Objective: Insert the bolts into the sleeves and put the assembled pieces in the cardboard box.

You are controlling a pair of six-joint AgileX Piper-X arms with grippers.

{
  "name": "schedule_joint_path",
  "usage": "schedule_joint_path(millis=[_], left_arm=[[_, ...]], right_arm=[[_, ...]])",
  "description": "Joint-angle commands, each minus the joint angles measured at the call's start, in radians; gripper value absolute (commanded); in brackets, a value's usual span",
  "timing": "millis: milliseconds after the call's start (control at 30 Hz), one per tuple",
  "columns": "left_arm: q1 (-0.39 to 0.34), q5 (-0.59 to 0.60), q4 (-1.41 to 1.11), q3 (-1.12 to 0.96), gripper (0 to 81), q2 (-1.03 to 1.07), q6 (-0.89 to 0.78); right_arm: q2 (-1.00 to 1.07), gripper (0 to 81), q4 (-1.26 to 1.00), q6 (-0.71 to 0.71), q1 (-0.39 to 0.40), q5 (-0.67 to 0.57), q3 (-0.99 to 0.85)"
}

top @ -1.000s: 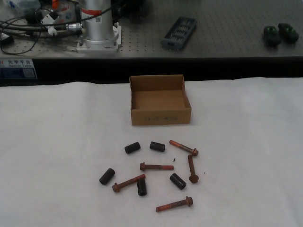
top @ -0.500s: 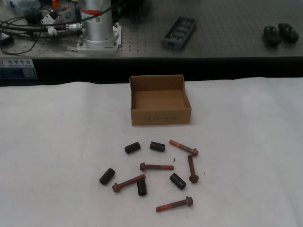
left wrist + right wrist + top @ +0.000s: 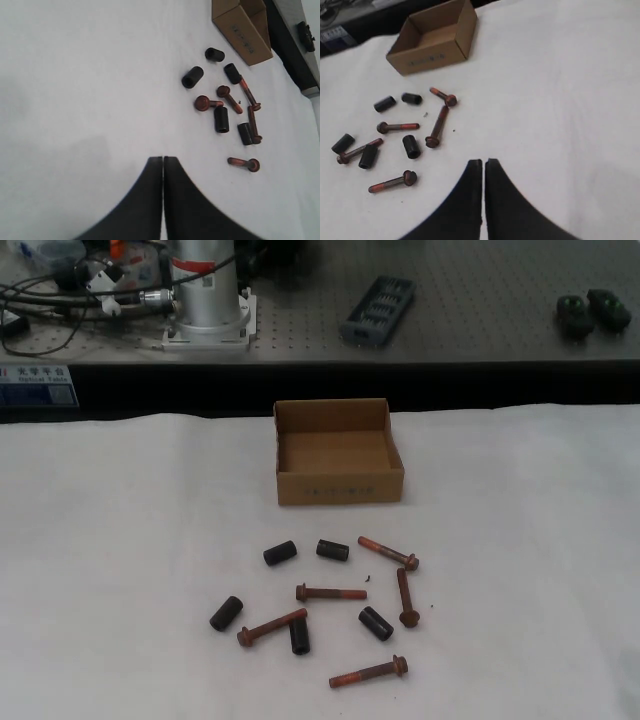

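White cloth (image 3: 120,540) covers the bench; cardboard box (image 3: 338,485) sits empty near its far edge. Left gripper (image 3: 163,160) & right gripper (image 3: 483,162): both closed, nothing held. Bolts (image 3: 331,592) & sleeves (image 3: 280,553) lie loose toward front edge, well apart from both. No assy yet; next, I'd say: open, pick a bolt.

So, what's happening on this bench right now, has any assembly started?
Nothing is being handled yet. The left gripper and right gripper both hang shut above the white cloth, holding nothing. Five rusty orange-brown bolts and five short black cylindrical sleeves lie scattered on the cloth, with no bolt inside a sleeve. The open brown cardboard box sits just beyond them with nothing inside.
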Motion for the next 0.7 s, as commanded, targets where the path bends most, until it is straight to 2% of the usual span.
schedule_joint_path(millis=[0, 133, 400, 667], left_arm=[[0.002, -0.018, -0.006, -0.010, 0.7, 0.000, 0.041], [0.002, -0.017, -0.006, -0.010, 0.7, 0.000, 0.092], [0.002, -0.032, -0.003, -0.010, 0.7, 0.000, 0.126], [0.002, -0.064, 0.002, -0.010, 0.7, 0.000, 0.126]], right_arm=[[0.153, 2.9, -0.012, -0.044, -0.004, -0.029, -0.080], [0.374, 2.9, -0.001, -0.059, 0.017, -0.055, -0.193], [0.730, 2.9, 0.056, -0.202, 0.193, -0.048, -0.432], [0.952, 2.9, 0.077, -0.219, 0.318, -0.035, -0.601]])
